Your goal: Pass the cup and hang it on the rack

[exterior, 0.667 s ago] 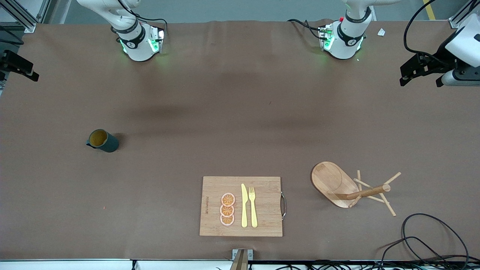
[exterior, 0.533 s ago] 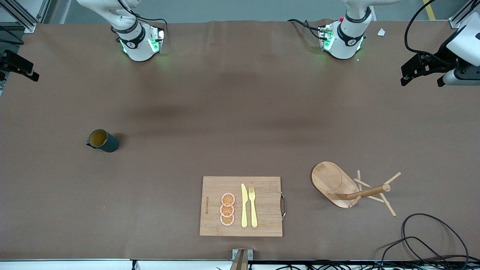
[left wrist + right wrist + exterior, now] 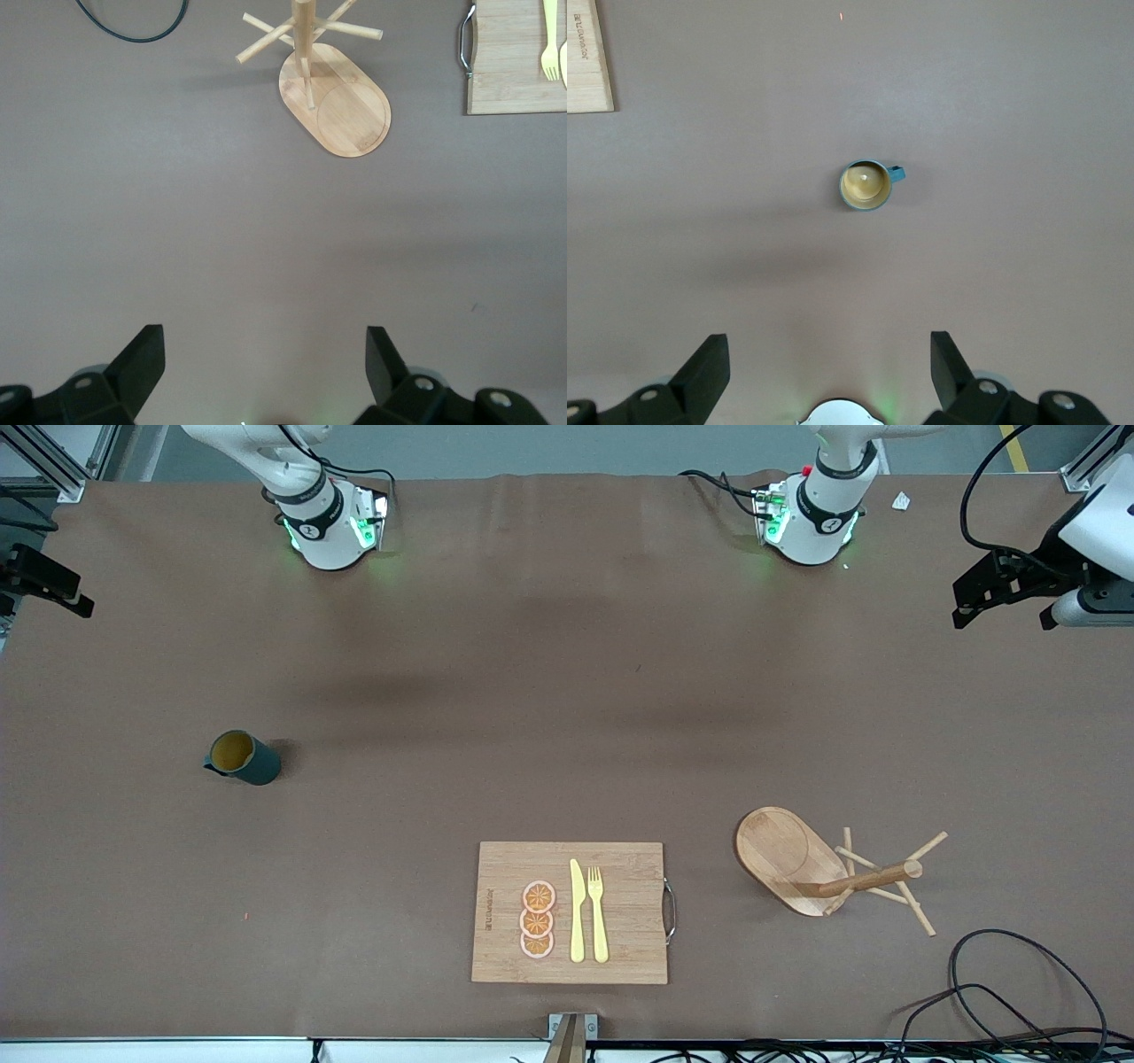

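The cup (image 3: 241, 757), dark teal outside and yellow inside, stands upright toward the right arm's end of the table; in the right wrist view the cup (image 3: 866, 185) shows its small handle. The rack (image 3: 824, 868) stands on its oval base toward the left arm's end, with its post and pegs up, and the left wrist view looks down on the rack (image 3: 341, 102). My right gripper (image 3: 830, 347) hangs open high over the table near the cup, and shows as my right gripper (image 3: 44, 583) at the view's edge. My left gripper (image 3: 266, 341) is open and empty, high over bare table; it is my left gripper (image 3: 1001, 613) in the front view.
A bamboo cutting board (image 3: 571, 912) with orange slices (image 3: 537, 921), a yellow knife (image 3: 577, 911) and a fork (image 3: 598, 912) lies near the front edge between cup and rack. Black cables (image 3: 1019, 992) loop on the table nearer the front camera than the rack.
My left gripper has drifted slightly toward the left arm's end of the table. The cup, the rack and my right gripper have stayed put.
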Available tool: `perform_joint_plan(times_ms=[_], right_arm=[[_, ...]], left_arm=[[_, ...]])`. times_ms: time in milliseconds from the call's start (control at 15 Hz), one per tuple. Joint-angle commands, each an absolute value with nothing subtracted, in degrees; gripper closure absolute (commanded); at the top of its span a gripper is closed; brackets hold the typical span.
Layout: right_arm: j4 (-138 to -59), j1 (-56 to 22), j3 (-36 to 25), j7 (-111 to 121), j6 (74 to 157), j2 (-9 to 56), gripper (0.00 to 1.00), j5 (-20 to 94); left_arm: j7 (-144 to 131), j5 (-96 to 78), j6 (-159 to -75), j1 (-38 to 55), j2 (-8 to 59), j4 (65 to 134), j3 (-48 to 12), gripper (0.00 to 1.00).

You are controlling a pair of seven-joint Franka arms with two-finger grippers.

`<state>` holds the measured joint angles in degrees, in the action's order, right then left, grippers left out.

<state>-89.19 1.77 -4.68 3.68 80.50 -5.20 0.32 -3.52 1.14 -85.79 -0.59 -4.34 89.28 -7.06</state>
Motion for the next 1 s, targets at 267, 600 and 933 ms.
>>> perform_joint_plan(times_ms=[267, 600, 933], right_arm=[[-88.3, 2.9, -4.6, 3.2, 81.3, -3.5, 0.00, 1.0], [-88.2, 3.3, -4.5, 3.6, 90.2, 6.6, 0.00, 1.1], [-91.0, 3.6, -4.3, 23.5, 101.5, 17.1, 0.00, 1.2]], left_arm=[[-3.6, 1.6, -85.1, -0.6, -3.8, 88.6, -7.4, 0.00], [-3.8, 1.2, -85.6, -0.6, -3.6, 88.5, -7.5, 0.00], [-2.7, 1.2, -85.1, -0.9, -3.8, 88.7, -7.5, 0.00]])
